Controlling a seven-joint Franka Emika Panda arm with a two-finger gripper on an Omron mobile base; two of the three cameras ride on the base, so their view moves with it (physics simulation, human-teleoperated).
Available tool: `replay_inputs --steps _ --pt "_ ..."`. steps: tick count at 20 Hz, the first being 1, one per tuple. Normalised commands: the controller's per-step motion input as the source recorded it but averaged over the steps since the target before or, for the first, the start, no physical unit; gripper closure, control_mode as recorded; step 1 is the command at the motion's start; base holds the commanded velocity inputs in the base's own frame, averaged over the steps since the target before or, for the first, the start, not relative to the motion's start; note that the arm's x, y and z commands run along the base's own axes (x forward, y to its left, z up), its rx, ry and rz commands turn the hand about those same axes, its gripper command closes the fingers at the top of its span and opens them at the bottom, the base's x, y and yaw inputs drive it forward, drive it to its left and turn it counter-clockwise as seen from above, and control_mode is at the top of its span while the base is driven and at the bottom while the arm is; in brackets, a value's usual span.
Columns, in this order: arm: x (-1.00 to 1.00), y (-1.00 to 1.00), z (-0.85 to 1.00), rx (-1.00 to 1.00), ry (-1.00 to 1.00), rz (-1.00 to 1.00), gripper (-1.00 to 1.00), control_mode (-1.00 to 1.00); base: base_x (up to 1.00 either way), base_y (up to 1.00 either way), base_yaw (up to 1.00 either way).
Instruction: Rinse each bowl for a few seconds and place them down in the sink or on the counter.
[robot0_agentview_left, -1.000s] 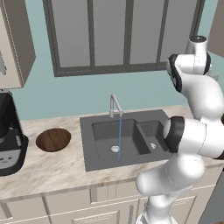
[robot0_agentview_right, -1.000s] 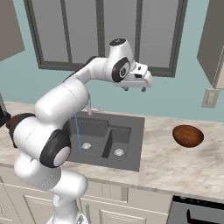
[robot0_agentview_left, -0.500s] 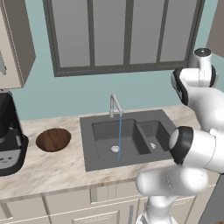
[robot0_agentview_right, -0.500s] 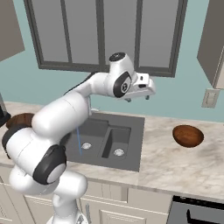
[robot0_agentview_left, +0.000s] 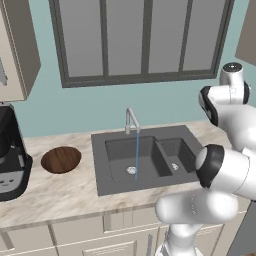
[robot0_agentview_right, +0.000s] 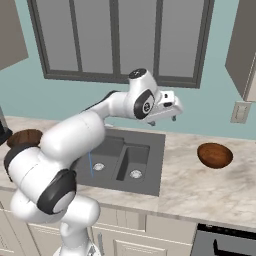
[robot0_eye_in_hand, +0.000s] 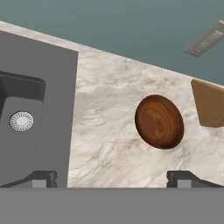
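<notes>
- Standing apart and holding nothing, the jaws (robot0_eye_in_hand: 112, 177) hang high above the table (robot0_eye_in_hand: 109, 131), between the sink (robot0_eye_in_hand: 39, 109) and the reddish bowl (robot0_eye_in_hand: 159, 121).
- Bare stone lies all round that bowl; it sits well clear of the sink's edge.
- Second bowl (robot0_agentview_left: 61, 159) rests on the table left of the sink, near the coffee machine (robot0_agentview_left: 12, 155), which the frame edge cuts off.
- Water stream (robot0_agentview_left: 136, 150) falls from the faucet (robot0_agentview_left: 131, 120) into the left basin.
</notes>
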Motion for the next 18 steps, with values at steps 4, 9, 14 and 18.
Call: replay_inputs --steps 4,9,14,18 --pt "0.0 -0.23 -0.04 0.0 0.1 0.0 -1.0 -1.0 0.0 0.0 0.0" --pt "0.0 -0.26 -0.22 0.0 0.08 0.0 -1.0 -1.0 0.0 0.0 0.0" --pt "0.0 -0.21 -0.17 0.0 0.05 0.01 -1.0 -1.0 0.0 0.0 0.0" --pt "0.0 -0.11 -0.17 -0.01 -0.01 0.04 -1.0 -1.0 0.0 0.0 0.0"
